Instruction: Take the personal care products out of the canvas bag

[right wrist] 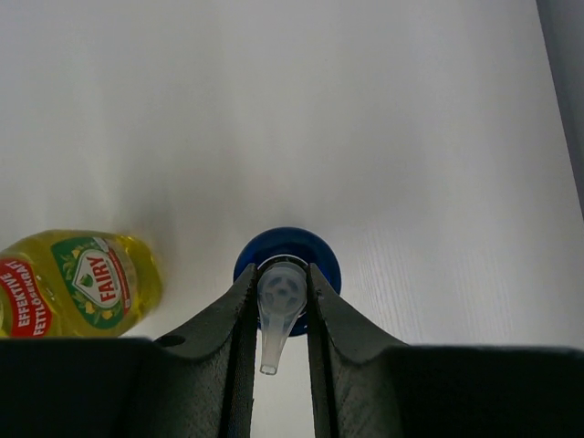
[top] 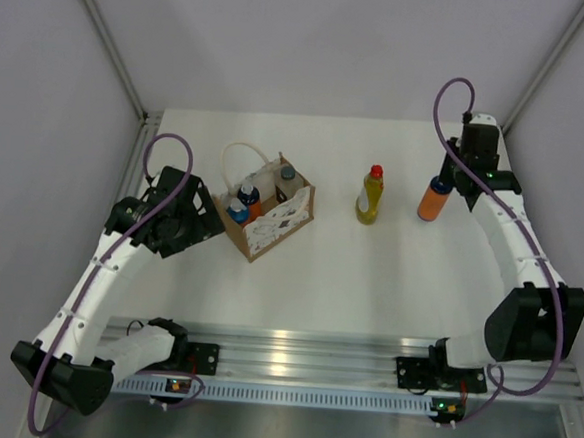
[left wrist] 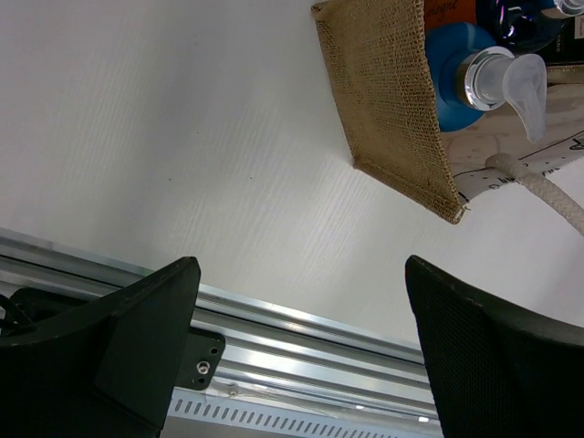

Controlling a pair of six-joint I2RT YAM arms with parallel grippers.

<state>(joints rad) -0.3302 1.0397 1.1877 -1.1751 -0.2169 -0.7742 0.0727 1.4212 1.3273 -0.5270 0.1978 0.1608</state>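
The tan canvas bag (top: 272, 218) stands left of centre, with two orange bottles with blue tops (top: 243, 204) and a whitish bottle with a dark grey cap (top: 286, 179) inside. The left wrist view shows the bag's corner (left wrist: 392, 100) and two blue pump tops (left wrist: 461, 68). The yellow bottle with the red cap (top: 370, 196) stands on the table and shows in the right wrist view (right wrist: 78, 283). My right gripper (right wrist: 282, 287) is shut on the pump head of a third orange bottle (top: 434, 204), held upright at the far right. My left gripper (left wrist: 301, 274) is open and empty beside the bag's left side.
White walls close in the table (top: 368, 274) at the back and both sides. An aluminium rail (top: 292, 364) with the arm bases runs along the near edge. The bag's cream loop handle (top: 238, 155) hangs out over its far left side.
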